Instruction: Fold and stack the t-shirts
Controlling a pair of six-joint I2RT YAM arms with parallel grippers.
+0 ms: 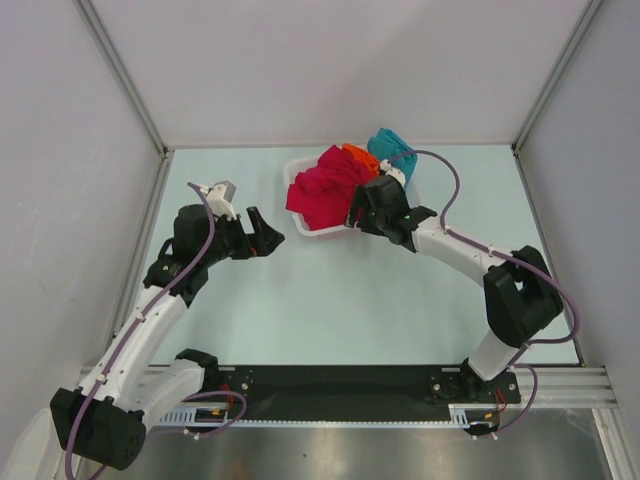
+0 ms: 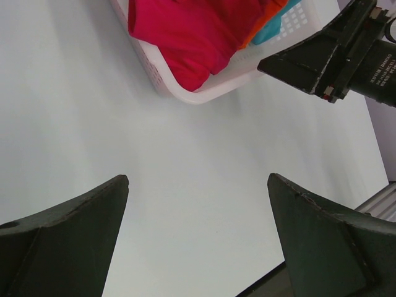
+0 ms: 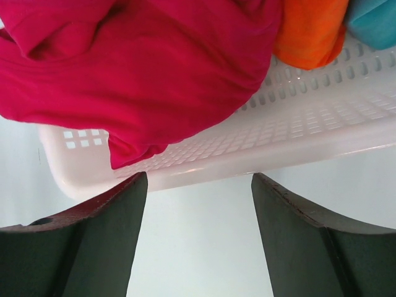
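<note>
Jaws of right gripper (image 3: 199, 185) parted and empty, set before white basket (image 3: 309, 124) rim, jaws of left gripper (image 2: 198, 185) spread wide above table (image 2: 185, 142), crimson t-shirt (image 3: 154, 68) draped over basket's left rim, orange t-shirt (image 3: 312, 31) and teal t-shirt (image 3: 374, 21) piled behind

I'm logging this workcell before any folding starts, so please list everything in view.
red t-shirt: one, crimson, in the basket, draped over its left rim
orange t-shirt: one, bright orange, in the basket behind the red one
teal t-shirt: one, teal blue, at the basket's far right corner
basket: one, white slatted plastic, far middle of the table
table: one, pale green, under everything
left pincer: one, black, open and empty, over bare table left of the basket
right pincer: one, black, open and empty, at the basket's near rim
</note>
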